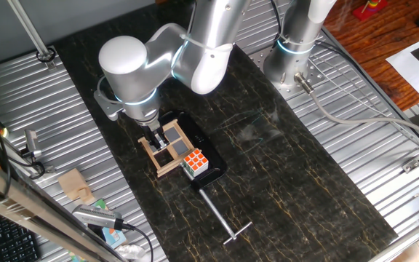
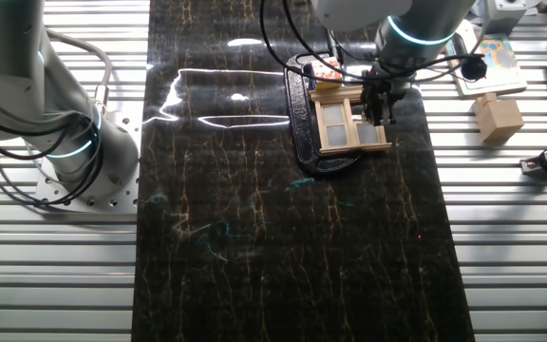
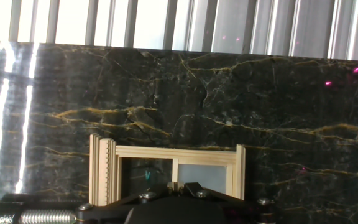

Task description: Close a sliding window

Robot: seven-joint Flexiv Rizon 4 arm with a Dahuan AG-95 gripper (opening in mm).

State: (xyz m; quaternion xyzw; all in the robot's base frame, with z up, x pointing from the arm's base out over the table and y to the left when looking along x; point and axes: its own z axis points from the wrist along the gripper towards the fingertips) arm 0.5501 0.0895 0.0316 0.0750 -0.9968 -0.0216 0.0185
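The gripper (image 1: 156, 138) was seen directly over the sliding window (image 1: 167, 148), its grip undeterminable, a Rubik's cube (image 1: 194, 163) just beside.

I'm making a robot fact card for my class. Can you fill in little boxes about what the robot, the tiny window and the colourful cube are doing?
robot hand: gripper down at the window, fingers at its frame; open or shut can't be told
window: sliding window of tan wood, lying on a black base
cube: Rubik's cube sits at one end of the window
table: dark marble-look mat
also there: metal T-shaped tool lying beyond the cube
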